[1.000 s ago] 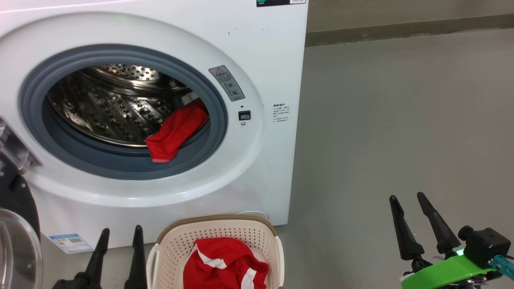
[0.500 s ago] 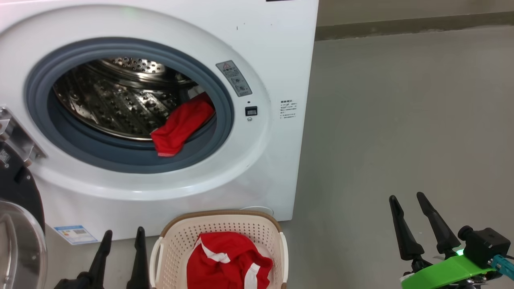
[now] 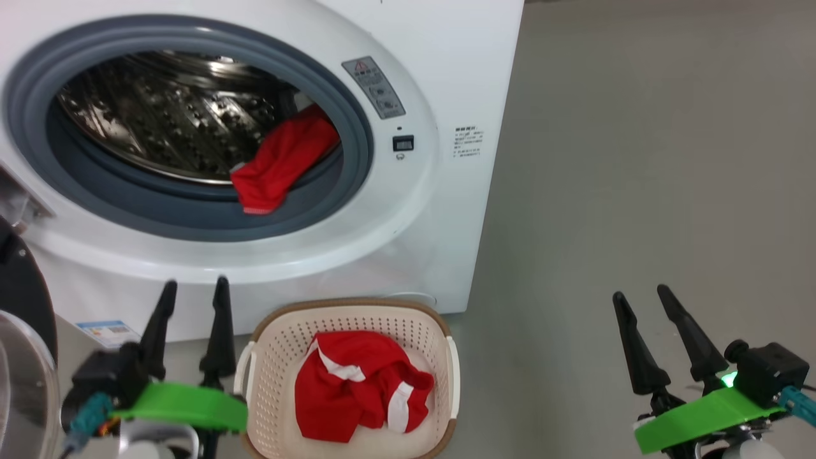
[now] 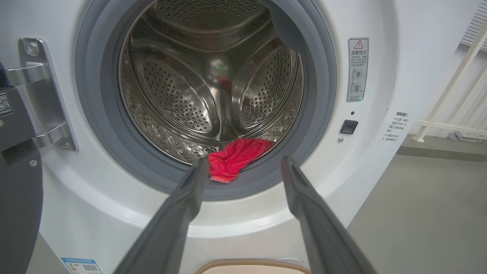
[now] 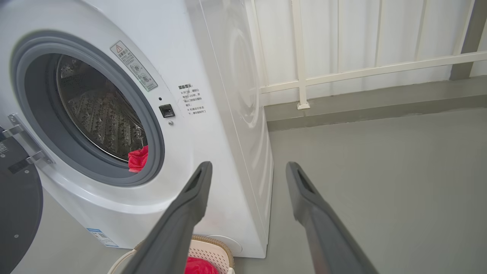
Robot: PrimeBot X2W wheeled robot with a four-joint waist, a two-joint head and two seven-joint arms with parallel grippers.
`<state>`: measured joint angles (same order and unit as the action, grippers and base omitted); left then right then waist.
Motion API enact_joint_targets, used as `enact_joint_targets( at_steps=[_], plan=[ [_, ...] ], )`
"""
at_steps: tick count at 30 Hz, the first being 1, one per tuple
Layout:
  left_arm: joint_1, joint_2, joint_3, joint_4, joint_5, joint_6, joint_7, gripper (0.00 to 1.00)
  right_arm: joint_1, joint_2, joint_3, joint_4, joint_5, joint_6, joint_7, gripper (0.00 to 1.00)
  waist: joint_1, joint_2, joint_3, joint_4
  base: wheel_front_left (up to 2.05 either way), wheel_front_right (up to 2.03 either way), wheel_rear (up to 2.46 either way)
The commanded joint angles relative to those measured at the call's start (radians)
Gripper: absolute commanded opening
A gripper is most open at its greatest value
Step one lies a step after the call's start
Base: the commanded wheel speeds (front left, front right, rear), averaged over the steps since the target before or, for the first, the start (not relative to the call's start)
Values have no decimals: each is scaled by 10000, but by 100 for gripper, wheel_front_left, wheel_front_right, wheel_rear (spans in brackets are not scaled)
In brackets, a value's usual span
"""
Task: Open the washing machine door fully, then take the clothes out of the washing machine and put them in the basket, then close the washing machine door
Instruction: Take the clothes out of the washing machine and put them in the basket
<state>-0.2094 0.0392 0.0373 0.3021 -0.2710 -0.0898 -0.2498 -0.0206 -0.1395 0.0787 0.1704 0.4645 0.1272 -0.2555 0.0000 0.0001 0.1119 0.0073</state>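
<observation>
You have one washer (image 3: 446, 64), one open door (image 3: 22, 299), one basket (image 3: 280, 347), two garments, two claws. First garment (image 3: 280, 166) drapes the drum lip, upper centre-left, above the left claw (image 3: 196, 284). Second garment (image 3: 360, 395) lies in the basket, just right of that claw. Right claw (image 3: 640, 293), lower right: well apart from both. Both claws spread, empty.

Left tool (image 3: 196, 282), right tool (image 3: 641, 292): black fingers (image 3: 220, 322), green mounts (image 3: 701, 417).

Grey floor (image 3: 637, 159), white slatted railing (image 5: 300, 57) beyond
</observation>
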Motion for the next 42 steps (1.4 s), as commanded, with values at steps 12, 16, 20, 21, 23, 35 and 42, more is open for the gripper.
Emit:
enact_joint_targets(
  at_steps=[12, 16, 20, 21, 23, 35, 42],
  plan=[
    [-2880, 274, 593, 1086, 115, -285, -120, 100, -1210, -327, 449, -417, -98, 35, -63, 100, 0, -1, 1871, -265, 0, 0, 0],
    [-3829, 364, 590, 1679, 146, -335, -120, 100, -1480, -365, 453, -459, -88, 35, -63, 100, 0, -1, 2405, -331, 0, 0, 0],
    [-4837, 505, 621, 2508, 22, -369, -120, 100, -1740, -376, 489, -540, -89, 35, -63, 100, 0, -1, 2885, -436, 0, 0, 0],
    [-5082, 523, 641, 2705, -53, -376, -120, 100, -1798, -377, 498, -552, -88, 35, -63, 100, 0, -1, 2998, -465, 0, 0, 0],
    [-5554, 631, 616, 3040, -94, -388, -120, 100, -1928, -383, 549, -581, -91, 35, -63, 100, 0, -1, 3220, -543, 0, 0, 0],
    [-8431, 1245, 273, 6076, -906, -406, 76, 100, -2515, -414, 874, -629, 174, 35, -63, 100, 0, -1, 4210, -963, 0, 0, 0],
    [-9675, 1696, -199, 7627, -1310, -407, 977, 100, -2817, -348, 1097, -605, 372, 35, -63, 100, 0, -1, 4504, -1247, 0, 0, 0]
  ],
)
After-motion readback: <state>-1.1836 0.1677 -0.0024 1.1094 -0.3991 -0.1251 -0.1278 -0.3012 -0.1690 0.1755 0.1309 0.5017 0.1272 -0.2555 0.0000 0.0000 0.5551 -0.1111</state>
